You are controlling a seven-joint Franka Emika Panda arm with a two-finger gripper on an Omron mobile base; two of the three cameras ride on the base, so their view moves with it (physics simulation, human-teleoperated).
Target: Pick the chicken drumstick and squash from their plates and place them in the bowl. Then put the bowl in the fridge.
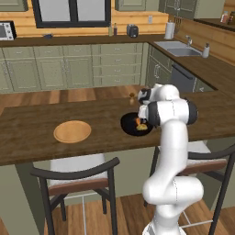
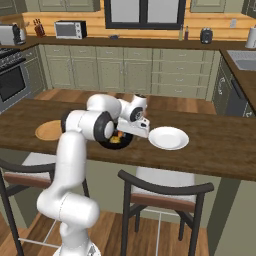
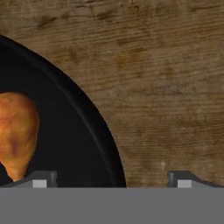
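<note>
- The white arm bends forward over the dark wooden counter (image 1: 27, 128), and its hand (image 3: 109, 179) hangs low over the right rim of the black bowl (image 1: 128, 125).
- Looking along the hand, its two fingertips (image 3: 41, 180) stand wide apart, one over the inside of the bowl and one over bare wood, with the bowl's rim between them, so the hand is released.
- The chicken drumstick (image 3: 16, 131) lies inside the bowl, its fat end away from the fingers and its thin end pointing toward them.
- From the left side, a small yellow-orange lump, the squash (image 1: 142, 125), sits in the bowl too, just beside the drumstick; the arm hides part of both.
- The tan wooden plate (image 1: 72, 131) lies on the counter well to the left of the bowl, with nothing on it.
- The white plate (image 2: 168, 138) lies just to the right of the bowl, also bare.
- Two dark chairs (image 1: 75, 176) are tucked under the near edge of the counter.
- Green cabinets (image 1: 69, 69) line the far wall.
</note>
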